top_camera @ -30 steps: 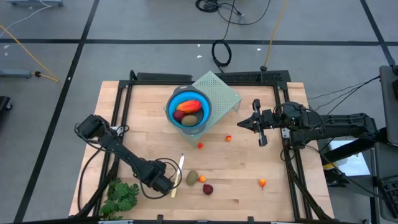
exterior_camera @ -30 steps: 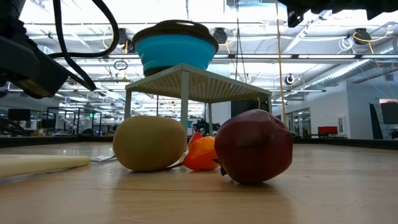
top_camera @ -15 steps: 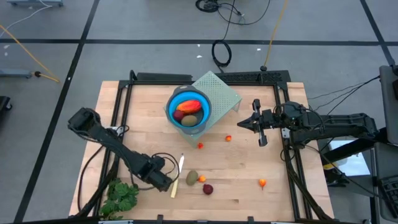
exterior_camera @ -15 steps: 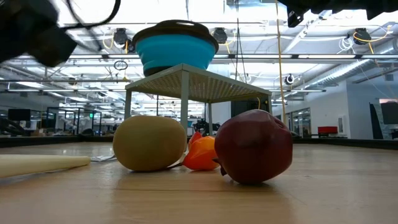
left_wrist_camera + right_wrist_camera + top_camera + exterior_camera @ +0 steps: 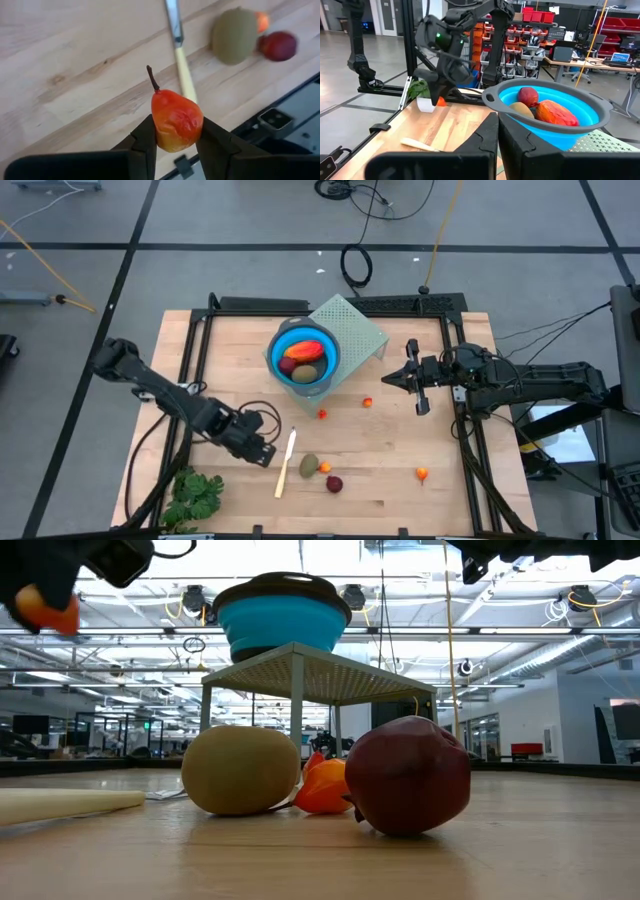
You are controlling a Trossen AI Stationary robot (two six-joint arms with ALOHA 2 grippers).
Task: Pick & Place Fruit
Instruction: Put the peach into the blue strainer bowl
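The left gripper (image 5: 175,137) pinches a small orange-red pear (image 5: 176,120) between its fingers and holds it above the bench (image 5: 400,460), near the cream stick (image 5: 285,465). This looks like the carry step. The next move should bring the pear over the blue bowl (image 5: 303,355) on the mesh stand (image 5: 360,330) and release it. The right gripper (image 5: 496,131) waits at the right side, pressed together.
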